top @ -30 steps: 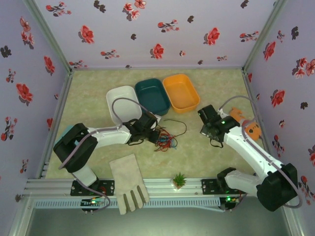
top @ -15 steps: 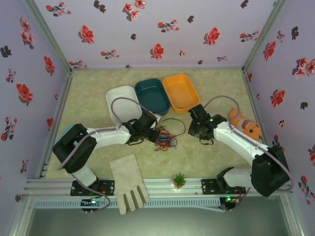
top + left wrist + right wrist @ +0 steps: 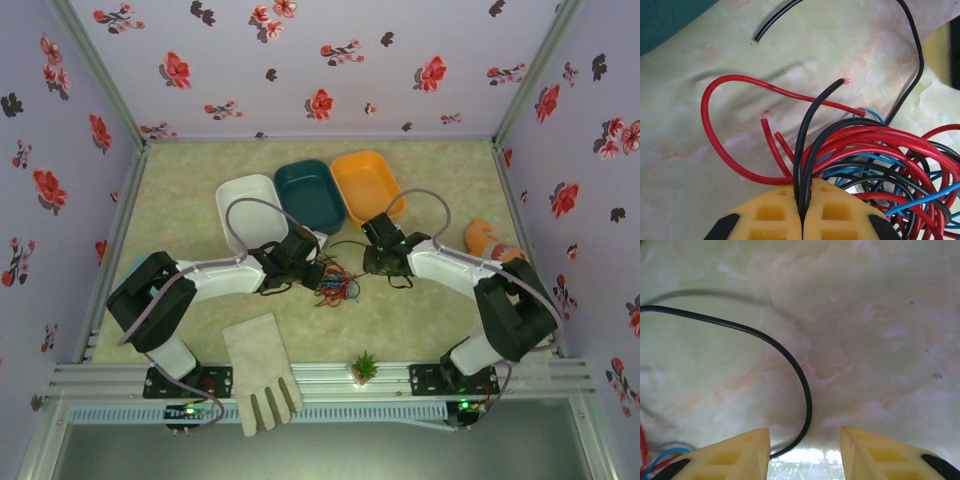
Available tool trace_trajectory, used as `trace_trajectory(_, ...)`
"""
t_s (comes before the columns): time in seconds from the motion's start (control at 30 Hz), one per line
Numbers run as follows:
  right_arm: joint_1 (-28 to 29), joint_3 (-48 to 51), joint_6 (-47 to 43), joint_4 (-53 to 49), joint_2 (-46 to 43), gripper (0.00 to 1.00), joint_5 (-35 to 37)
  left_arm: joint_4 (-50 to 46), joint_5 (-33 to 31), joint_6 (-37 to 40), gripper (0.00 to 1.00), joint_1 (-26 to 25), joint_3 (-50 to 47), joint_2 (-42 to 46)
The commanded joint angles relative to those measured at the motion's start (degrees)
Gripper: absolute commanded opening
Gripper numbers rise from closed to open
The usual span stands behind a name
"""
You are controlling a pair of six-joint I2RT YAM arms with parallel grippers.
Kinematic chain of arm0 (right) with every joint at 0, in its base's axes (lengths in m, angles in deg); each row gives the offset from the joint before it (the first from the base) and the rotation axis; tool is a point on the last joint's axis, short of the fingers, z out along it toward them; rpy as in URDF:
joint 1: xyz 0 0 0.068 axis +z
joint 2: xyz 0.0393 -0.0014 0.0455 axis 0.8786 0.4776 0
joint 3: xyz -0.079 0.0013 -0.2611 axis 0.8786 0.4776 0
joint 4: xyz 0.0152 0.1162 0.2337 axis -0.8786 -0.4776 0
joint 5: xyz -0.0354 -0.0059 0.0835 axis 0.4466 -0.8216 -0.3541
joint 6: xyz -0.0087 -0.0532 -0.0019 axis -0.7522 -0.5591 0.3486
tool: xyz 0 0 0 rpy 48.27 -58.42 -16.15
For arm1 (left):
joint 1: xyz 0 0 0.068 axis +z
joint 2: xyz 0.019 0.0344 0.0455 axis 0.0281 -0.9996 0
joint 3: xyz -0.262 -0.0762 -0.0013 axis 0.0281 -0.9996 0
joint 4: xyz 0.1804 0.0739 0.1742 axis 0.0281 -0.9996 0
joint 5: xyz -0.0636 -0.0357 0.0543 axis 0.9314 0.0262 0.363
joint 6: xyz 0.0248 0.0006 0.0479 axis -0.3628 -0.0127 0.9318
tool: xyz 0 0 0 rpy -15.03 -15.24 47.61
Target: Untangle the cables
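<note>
The red, black and blue cables [image 3: 338, 287] lie in one tangle at the table's middle. My left gripper [image 3: 312, 272] sits at the tangle's left edge. In the left wrist view it [image 3: 802, 192] is shut on the black cable [image 3: 812, 107], with two black strands running up from between the yellow fingers. Red loops [image 3: 710, 130] and blue strands [image 3: 920, 200] crowd around them. My right gripper [image 3: 372, 262] hovers just right of the tangle, open [image 3: 802, 437]. A loose loop of the black cable [image 3: 790, 357] curves down into the gap, near its left finger.
A white bin [image 3: 222, 205], a teal bin [image 3: 300, 168] and an orange bin [image 3: 345, 165] stand in a row behind the tangle. A pale glove [image 3: 262, 372] and a small green plant [image 3: 364, 366] lie near the front edge. An orange toy [image 3: 485, 240] rests at the right.
My right arm has swung left from the orange toy to the black loop beside the tangle. The left gripper has stayed in place on the cable.
</note>
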Motion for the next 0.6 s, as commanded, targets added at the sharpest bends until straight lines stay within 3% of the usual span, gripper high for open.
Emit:
trace_trajectory(0.0, 0.26, -2.33, -3.35, 2.05, 2.87, 0.43, 3.66, -0.46, -0.51, 0.41, 0.03, 0.40, -0.21, 0.48)
trace_trajectory(0.27, 0.21, -4.35, -3.08, 3.34, 7.26, 0.43, 6.08, -1.42, -0.15, 0.94, 0.03, 0.39, 0.47, 0.31)
trace_trajectory(0.57, 0.13, -6.13, -0.37, 2.06, 10.42, 0.30, 10.42, -2.26, 1.29, 2.06, 0.00, 0.39, 0.91, 0.40)
